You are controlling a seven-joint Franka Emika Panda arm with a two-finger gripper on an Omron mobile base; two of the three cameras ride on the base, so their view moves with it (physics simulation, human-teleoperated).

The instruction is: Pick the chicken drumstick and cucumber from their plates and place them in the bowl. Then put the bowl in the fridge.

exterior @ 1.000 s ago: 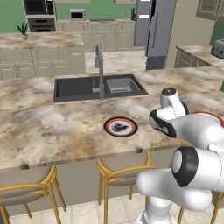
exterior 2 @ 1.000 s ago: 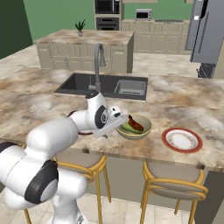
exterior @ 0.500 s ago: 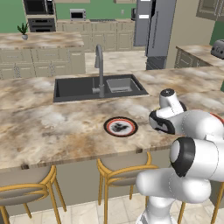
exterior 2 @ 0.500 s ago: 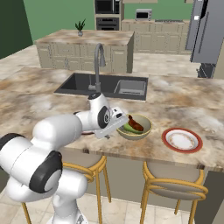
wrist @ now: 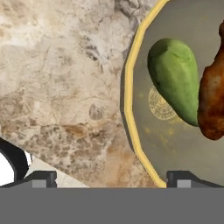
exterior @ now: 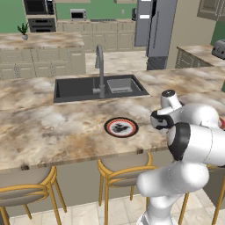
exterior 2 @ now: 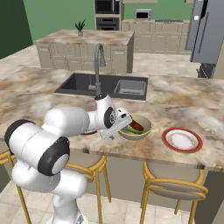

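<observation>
With the cucumber (wrist: 175, 85) and chicken drumstick (wrist: 213, 96) both lying in the bowl (exterior 2: 145, 131), the loading looks done and the bowl appears next in line for the fridge (exterior 2: 206, 30). The hand (exterior 2: 120, 127) hangs fully open and empty over the bench (exterior 2: 183, 111), one fingertip (wrist: 188, 178) over the bowl's rim and the other outside it, probably lining up a grip.

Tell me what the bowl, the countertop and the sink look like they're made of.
Bowl: looks like glazed ceramic, with a smooth tan inside, a yellow rim and a faint stamped mark.
Countertop: polished stone, maybe granite or marble, mottled beige and brown.
Sink: dark and matte, possibly composite or coated metal; hard to tell.
</observation>
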